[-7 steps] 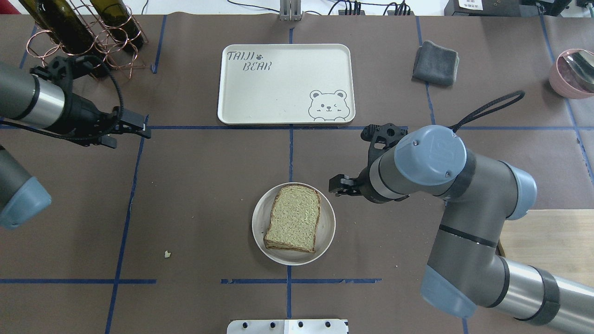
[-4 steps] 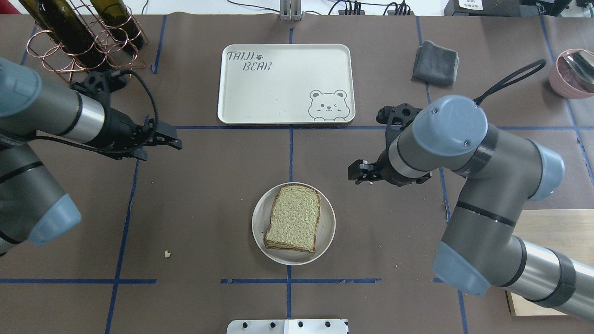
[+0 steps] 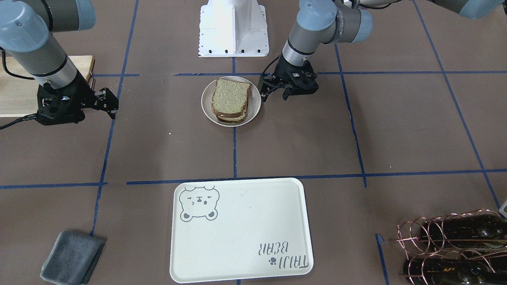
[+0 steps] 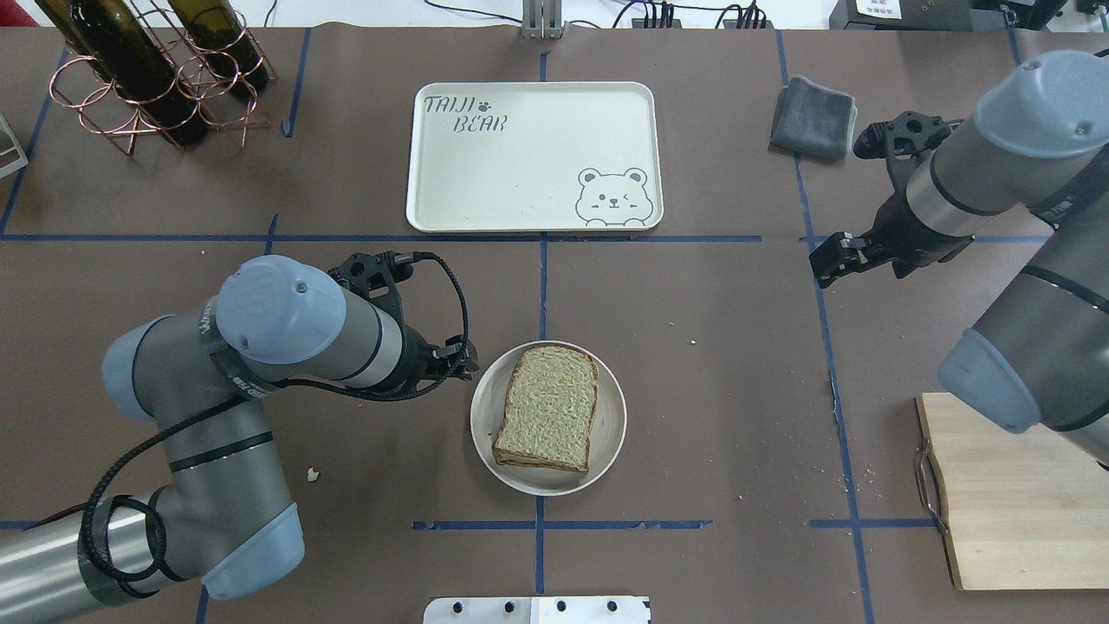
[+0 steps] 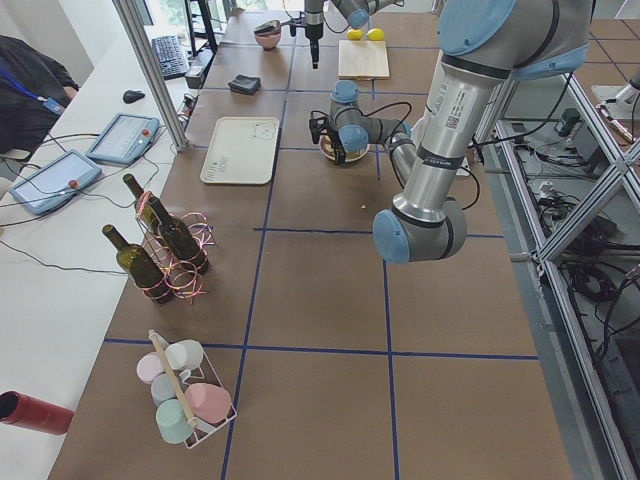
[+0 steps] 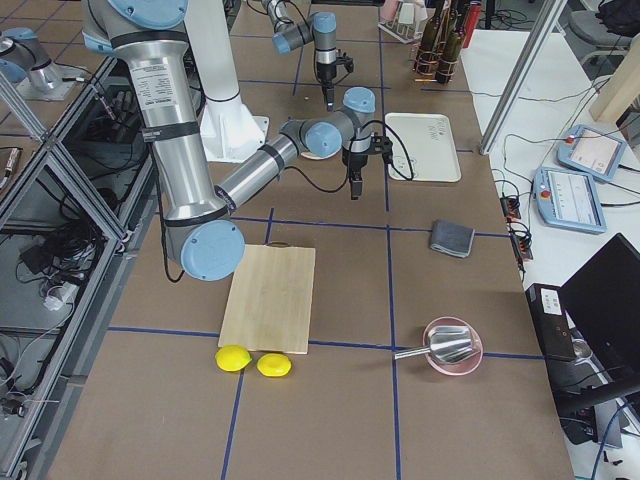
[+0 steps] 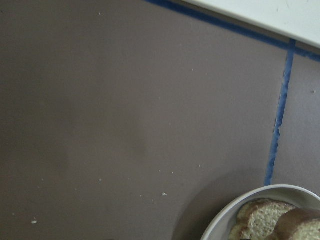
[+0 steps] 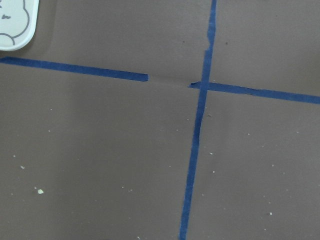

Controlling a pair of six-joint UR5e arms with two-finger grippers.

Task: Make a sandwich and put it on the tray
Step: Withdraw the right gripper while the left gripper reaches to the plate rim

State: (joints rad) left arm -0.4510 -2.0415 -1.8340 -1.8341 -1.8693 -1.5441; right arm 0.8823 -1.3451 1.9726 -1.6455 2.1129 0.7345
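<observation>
Left pincer [image 3: 274, 94] is hanging released just beside plate [image 4: 612, 433] rim | right pincer [image 4: 821, 263] released, idling well apart from plate | sandwich [image 4: 548, 407] sitting stacked on plate, tray [image 4: 520, 165] lying beyond | likely step: reaching for plate; next needing rim grip.

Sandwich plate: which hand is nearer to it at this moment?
Left. The left hand sits just beside the rim of the plate; the right hand hangs far off on the other side, nearer the grey cloth.

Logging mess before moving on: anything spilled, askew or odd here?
Minor only: a pale crumb lies on the table left of the plate, and the top slice of the sandwich sits slightly askew over the lower one. Nothing spilled or damaged.
</observation>
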